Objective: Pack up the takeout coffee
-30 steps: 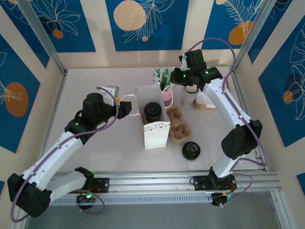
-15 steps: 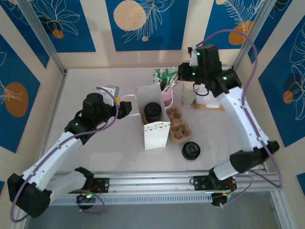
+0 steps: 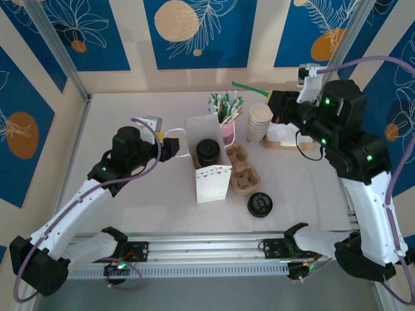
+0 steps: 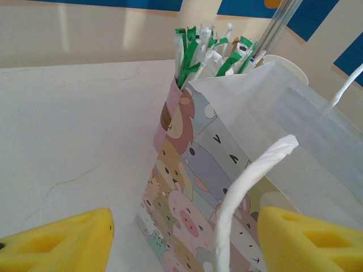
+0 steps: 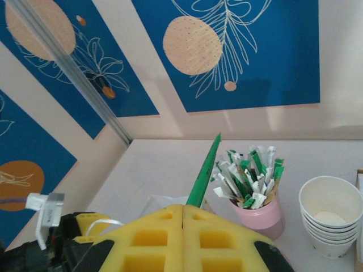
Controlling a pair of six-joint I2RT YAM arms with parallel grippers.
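Since a second ago the right arm has swung up and away from the pink holder [image 3: 227,129], taking a green straw [image 5: 205,167] with it. At the left, the left gripper [image 4: 181,243] has its fingers apart, and the paper bag's [image 3: 213,180] white handle [image 4: 249,181] stands between them, seemingly unpinched. The takeout coffee [image 3: 207,151] sits inside that bag, black lid showing. Further right, the right gripper [image 5: 182,211] is clamped on the straw, high at the back. To do this well, I judge: carry the straw over the bag mouth, tip it downward, lower it beside the lid rather than onto it, and release only once it is well inside.
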